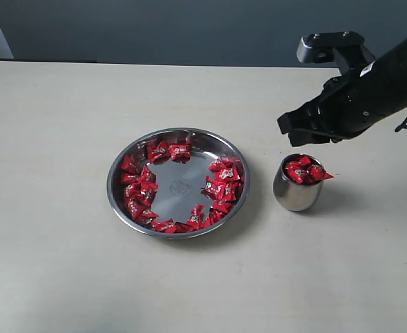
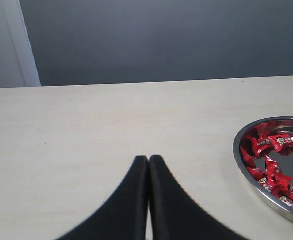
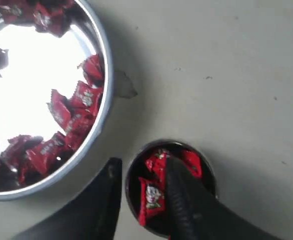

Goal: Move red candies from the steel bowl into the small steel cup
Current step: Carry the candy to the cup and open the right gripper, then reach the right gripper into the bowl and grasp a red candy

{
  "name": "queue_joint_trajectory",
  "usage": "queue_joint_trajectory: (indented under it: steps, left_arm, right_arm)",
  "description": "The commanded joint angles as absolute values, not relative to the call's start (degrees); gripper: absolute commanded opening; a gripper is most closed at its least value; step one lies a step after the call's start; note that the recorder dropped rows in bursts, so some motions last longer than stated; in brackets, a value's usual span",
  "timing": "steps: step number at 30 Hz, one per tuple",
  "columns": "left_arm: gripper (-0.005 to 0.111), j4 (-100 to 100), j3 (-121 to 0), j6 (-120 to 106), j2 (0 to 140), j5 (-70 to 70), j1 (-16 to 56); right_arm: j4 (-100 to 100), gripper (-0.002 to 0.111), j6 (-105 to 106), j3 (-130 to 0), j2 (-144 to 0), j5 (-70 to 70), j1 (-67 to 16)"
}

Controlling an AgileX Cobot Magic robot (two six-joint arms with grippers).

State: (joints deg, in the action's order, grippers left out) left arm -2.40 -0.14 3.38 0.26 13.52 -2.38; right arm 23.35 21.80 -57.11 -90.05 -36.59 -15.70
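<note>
The steel bowl [image 1: 179, 187] sits mid-table with many red candies [image 1: 221, 182] ringed along its wall. Just to its right stands the small steel cup [image 1: 295, 193], with red candies [image 1: 305, 171] heaped to its rim. My right gripper [image 1: 287, 125] hovers open above and behind the cup. In the right wrist view this gripper [image 3: 143, 164] has one finger over the cup's mouth [image 3: 206, 165] and the other outside the rim, beside the bowl [image 3: 31, 65]. Nothing is pinched between them. My left gripper [image 2: 149, 159] is shut and empty over bare table, left of the bowl [image 2: 241, 160].
The pale table [image 1: 51, 263] spreads wide around both vessels. A dark wall [image 1: 189, 28] runs behind its far edge, with a white frame [image 2: 24, 45] at the far left. The right arm's black body [image 1: 377, 83] hangs over the table's back right.
</note>
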Motion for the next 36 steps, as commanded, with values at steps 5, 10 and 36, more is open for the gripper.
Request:
queue_joint_trajectory:
  steps: [5,10,36]
  left_arm:
    - [0.000,-2.46,0.00,3.50,0.00,13.29,-2.04]
    - [0.000,-2.46,0.00,3.50,0.00,13.29,-2.04]
    - [0.000,-2.46,0.00,3.50,0.00,13.29,-2.04]
  right_arm:
    - [48.33,0.030,43.55,-56.83,-89.61,-35.45,-15.44]
    - [61.61,0.030,60.02,-56.83,-91.05,-35.71,-17.82]
    - [59.94,0.036,68.89,-76.90,-116.78,-27.44,-29.25]
